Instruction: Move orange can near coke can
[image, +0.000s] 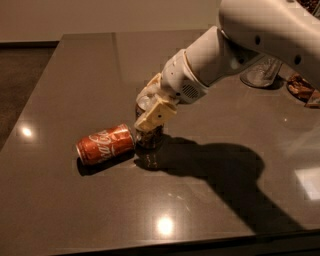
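The coke can (105, 145) lies on its side on the dark table (75, 75), left of centre, its white script facing up. My gripper (151, 116) reaches down from the upper right, just right of the coke can. It is opening around the orange can (150, 139), which stands upright. The cream fingers (156, 114) hide most of the orange can; only its dark lower part and a bit of its silver top show. Its base is at the table surface, almost touching the coke can's right end.
A clear glass (261, 75) stands at the back right, partly behind my arm. Brown objects (300, 87) lie at the far right edge. The table's front edge runs along the bottom and its left edge drops to a dark floor.
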